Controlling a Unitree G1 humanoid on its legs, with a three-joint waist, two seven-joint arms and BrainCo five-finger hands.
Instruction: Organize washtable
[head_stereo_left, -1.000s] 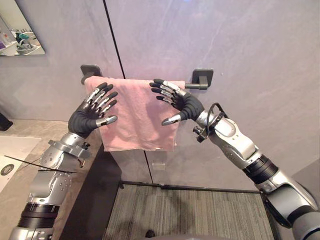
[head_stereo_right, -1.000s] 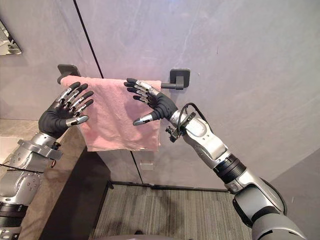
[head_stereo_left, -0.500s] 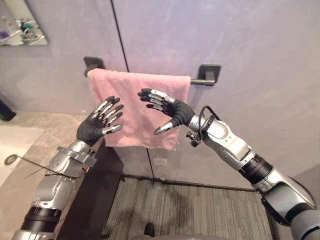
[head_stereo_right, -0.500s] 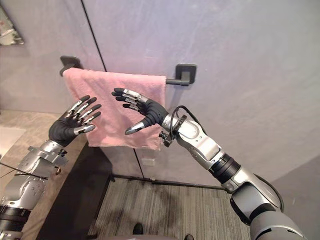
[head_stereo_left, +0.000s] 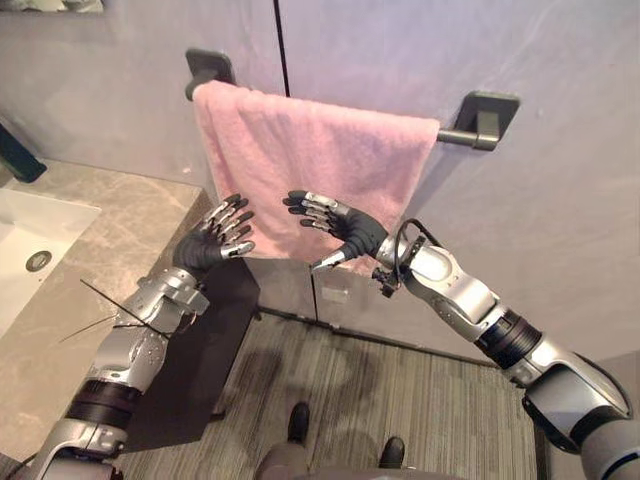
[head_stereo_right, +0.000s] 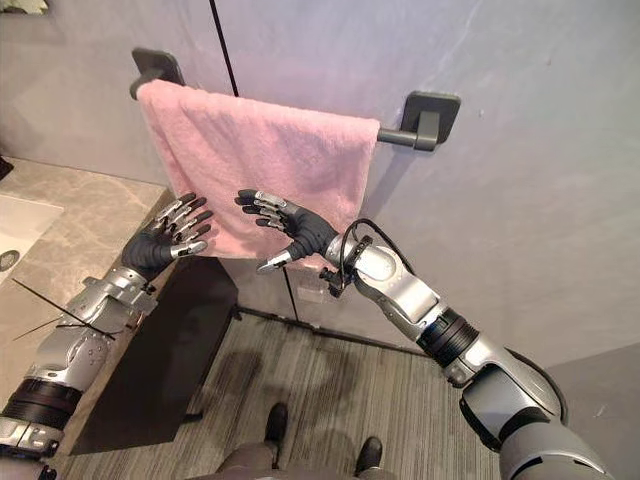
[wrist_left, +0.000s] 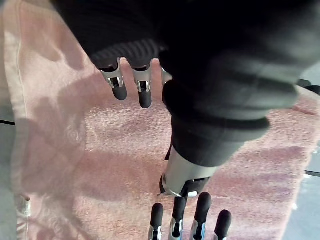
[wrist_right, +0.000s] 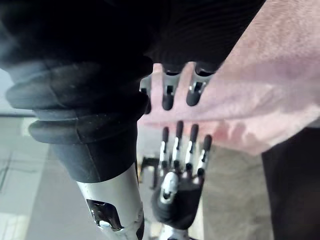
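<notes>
Now, beside the stone counter (head_stereo_left: 95, 250), the pink towel (head_stereo_left: 310, 160) hangs draped over the dark wall rail (head_stereo_left: 455, 135), spread along most of it. The left hand (head_stereo_left: 208, 243) and right hand (head_stereo_left: 345, 228) hover just in front of its lower half, fingers spread wide, holding nothing. The risk appears twofold: a snagged fingertip could drag the loose cloth off the rail, or uneven tugs could leave it crooked. Count: one counter, one towel, one rail on two brackets (head_stereo_left: 487, 112), two hands.
</notes>
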